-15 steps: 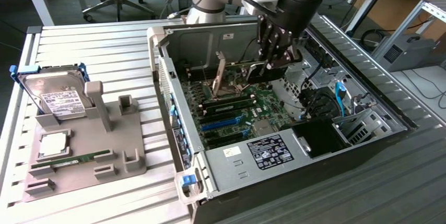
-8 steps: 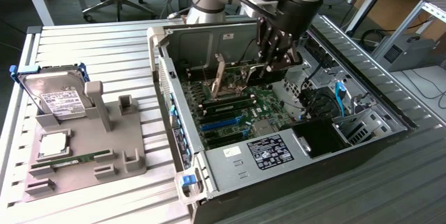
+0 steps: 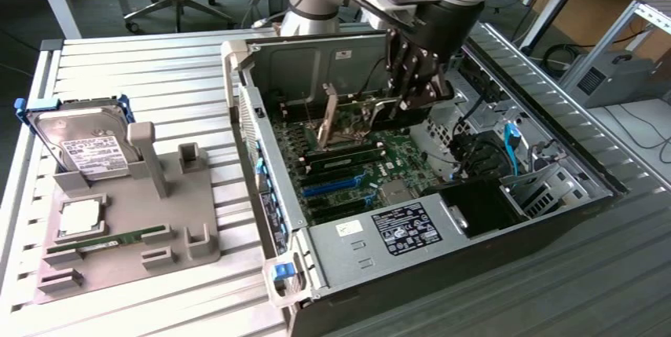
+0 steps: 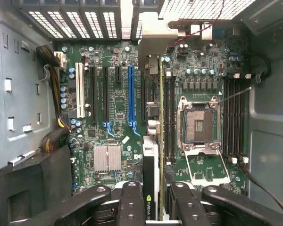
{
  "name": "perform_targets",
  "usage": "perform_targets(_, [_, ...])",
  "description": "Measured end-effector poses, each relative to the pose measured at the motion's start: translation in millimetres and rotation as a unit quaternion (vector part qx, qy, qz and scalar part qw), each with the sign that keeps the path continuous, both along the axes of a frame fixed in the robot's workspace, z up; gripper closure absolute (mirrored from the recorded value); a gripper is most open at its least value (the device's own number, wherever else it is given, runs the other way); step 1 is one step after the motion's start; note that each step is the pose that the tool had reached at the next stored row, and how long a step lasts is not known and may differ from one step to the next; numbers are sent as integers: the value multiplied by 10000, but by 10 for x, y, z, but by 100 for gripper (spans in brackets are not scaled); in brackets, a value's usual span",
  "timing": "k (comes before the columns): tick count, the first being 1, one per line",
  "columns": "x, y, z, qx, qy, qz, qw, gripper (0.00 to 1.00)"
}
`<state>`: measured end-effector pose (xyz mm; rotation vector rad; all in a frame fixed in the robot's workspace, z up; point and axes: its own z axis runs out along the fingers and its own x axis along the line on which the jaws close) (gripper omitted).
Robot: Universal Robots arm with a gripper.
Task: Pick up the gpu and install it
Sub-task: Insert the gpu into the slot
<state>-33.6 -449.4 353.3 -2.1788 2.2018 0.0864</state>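
Your gripper (image 3: pixel 416 100) sits inside the open computer case (image 3: pixel 314 62), with its fingers (image 4: pixel 132 202) clamped on the gpu (image 4: pixel 150 150). The card stands on edge between the two fingers and reaches out past the fingertips over the motherboard (image 4: pixel 113 99). On one side of the held card you have the long blue slot (image 4: pixel 130 94), on the other the open CPU socket (image 4: pixel 198 125). You cannot tell whether the card's lower edge touches the board.

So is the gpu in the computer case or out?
In: the tool grips the gpu edge-on above the motherboard; seated or not, cannot tell.
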Motion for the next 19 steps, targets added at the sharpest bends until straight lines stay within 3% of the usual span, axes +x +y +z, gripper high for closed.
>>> perform_targets(2, [-7,0,-45,0,-13,0,10000,73])
perform_targets(4, [-69,-1,-219,0,-65,1,10000,73])
perform_targets(6, [-156,-123,-343,0,-78,1,10000,73])
perform_targets(7, [-187,-150,-411,1,-88,0,10000,73])
perform_targets(9, [-265,-150,-483,1,-89,0,10000,73])
perform_targets(10, [-326,-150,-603,2,-89,0,10000,73])
perform_targets(13, [-409,-150,-622,1,-89,1,10000,73])
perform_targets(19, [-424,-157,-632,3,-90,1,10000,73])
